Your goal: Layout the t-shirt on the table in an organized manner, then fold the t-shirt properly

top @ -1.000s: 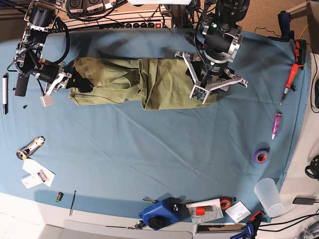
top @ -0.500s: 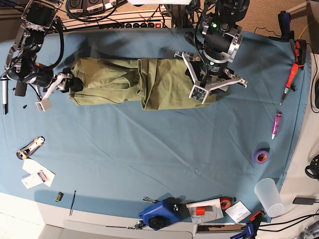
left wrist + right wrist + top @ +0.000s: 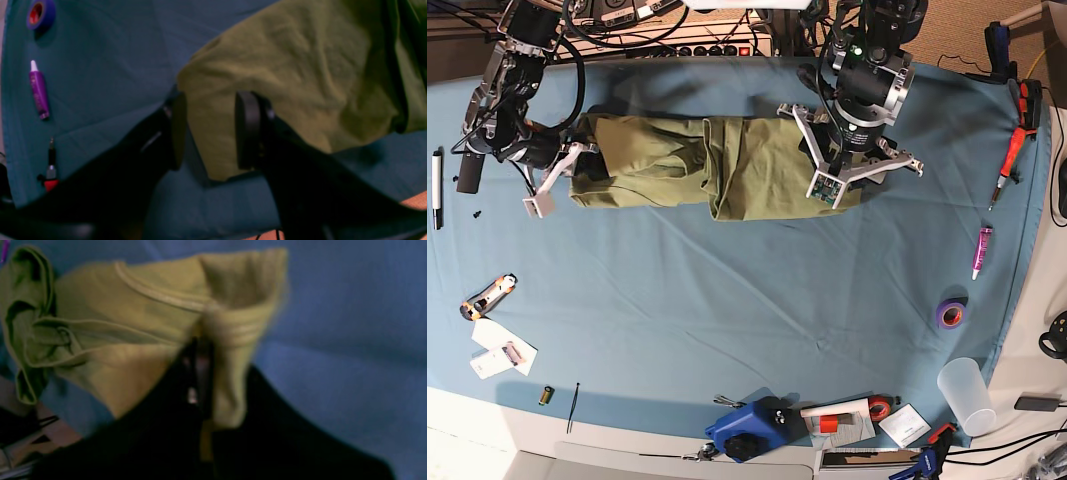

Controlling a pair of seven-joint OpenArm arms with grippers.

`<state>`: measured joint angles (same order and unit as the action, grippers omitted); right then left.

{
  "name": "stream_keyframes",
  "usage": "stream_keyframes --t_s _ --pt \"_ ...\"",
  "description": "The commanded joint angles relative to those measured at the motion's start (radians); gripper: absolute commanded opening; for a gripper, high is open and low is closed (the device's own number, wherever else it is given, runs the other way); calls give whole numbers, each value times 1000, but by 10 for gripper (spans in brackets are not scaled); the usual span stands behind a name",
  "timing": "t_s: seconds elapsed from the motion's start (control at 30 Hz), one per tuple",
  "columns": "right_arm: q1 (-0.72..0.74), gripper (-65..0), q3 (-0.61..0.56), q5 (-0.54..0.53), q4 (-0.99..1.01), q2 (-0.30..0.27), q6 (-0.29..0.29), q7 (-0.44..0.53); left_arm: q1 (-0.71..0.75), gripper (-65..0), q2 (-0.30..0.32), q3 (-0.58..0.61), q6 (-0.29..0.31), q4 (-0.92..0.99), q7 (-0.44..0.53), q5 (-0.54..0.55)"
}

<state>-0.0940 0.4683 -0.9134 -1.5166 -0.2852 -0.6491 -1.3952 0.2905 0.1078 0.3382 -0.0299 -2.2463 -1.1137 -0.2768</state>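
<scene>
T-shirt [image 3: 712, 175] bunched in narrow band at far side of surface [image 3: 727, 320], not yet spread flat; layout and folding both left. Right end effector [image 3: 200, 373] pinching ribbed hem at shirt's end; left end effector [image 3: 210, 130] spread, straddling opposite shirt corner

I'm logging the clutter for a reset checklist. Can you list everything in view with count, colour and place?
t-shirt: 1, olive green, bunched lengthwise at the table's far middle
table: 1, light blue cloth cover
tape roll: 1, purple, right side
tube: 1, purple, right side
screwdriver: 1, red handle, right edge
cup: 1, clear plastic, near right corner
pen: 1, white and black, left edge
utility knife: 1, left side
right gripper: 1, black, shut on the t-shirt's end
left gripper: 1, black, open, astride the t-shirt's corner
</scene>
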Motion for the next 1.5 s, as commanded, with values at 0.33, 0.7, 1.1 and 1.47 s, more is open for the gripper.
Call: stream_keyframes --t_s 0.33,0.7,1.1,1.47 --pt "129 -650 3 280 -69 -194 -6 113 -2 -409 -5 -1 -4 -19 22 -8" --pt "154 -650 3 223 -314 -251 44 -1 24 -410 -5 -77 -49 -19 -31 -97" --pt "-57 -650 -27 161 -571 -22 36 6 67 -410 -5 -560 77 -19 -31 192" --pt "-80 -650 -351 161 -610 11 -13 49 67 -410 -4 -767 140 -19 -20 413"
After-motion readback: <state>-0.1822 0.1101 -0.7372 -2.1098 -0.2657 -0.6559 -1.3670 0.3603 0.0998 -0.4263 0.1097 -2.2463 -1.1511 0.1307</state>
